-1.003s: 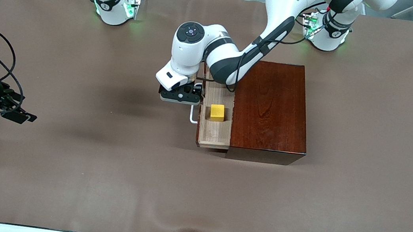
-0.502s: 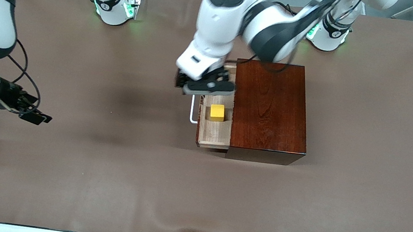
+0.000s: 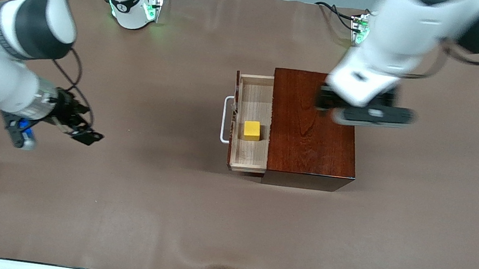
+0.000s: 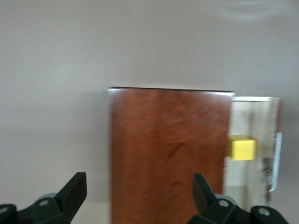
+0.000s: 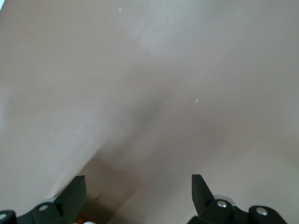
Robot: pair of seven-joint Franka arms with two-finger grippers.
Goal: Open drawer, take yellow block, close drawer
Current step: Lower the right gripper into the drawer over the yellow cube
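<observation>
Presently, the items stood as follows.

Wooden box (image 3: 314,128): glossy dark reddish-brown, set on the brown table cover (image 3: 227,225) about mid-table. Its top lay directly under the left gripper.

Drawer (image 3: 248,154): pale-wood tray pulled partway out of the box on the side toward the right arm's end of the table. Its white U-shaped handle (image 3: 224,118) was at the outer edge, with nothing touching it.

Yellow block (image 3: 251,130): a small bright cube resting on the drawer floor, roughly midway along the tray's length. It was well apart from both grippers, lying off to one side of the left gripper and lower than it. In the left wrist view the block (image 4: 243,149) showed next to the box top (image 4: 168,154), inside the pale tray (image 4: 252,116).

Left gripper (image 3: 365,113): up in the air over the box top, near the edge toward the left arm's end of the table. Its fingers (image 4: 72,189) were spread wide with nothing between them.

Right gripper (image 3: 84,132): hanging over bare table cover toward the right arm's end of the table, with the drawer well off from it. Its fingers (image 5: 74,189) were parted wide and carried nothing; only the brown cover (image 5: 149,93) lay below them.
</observation>
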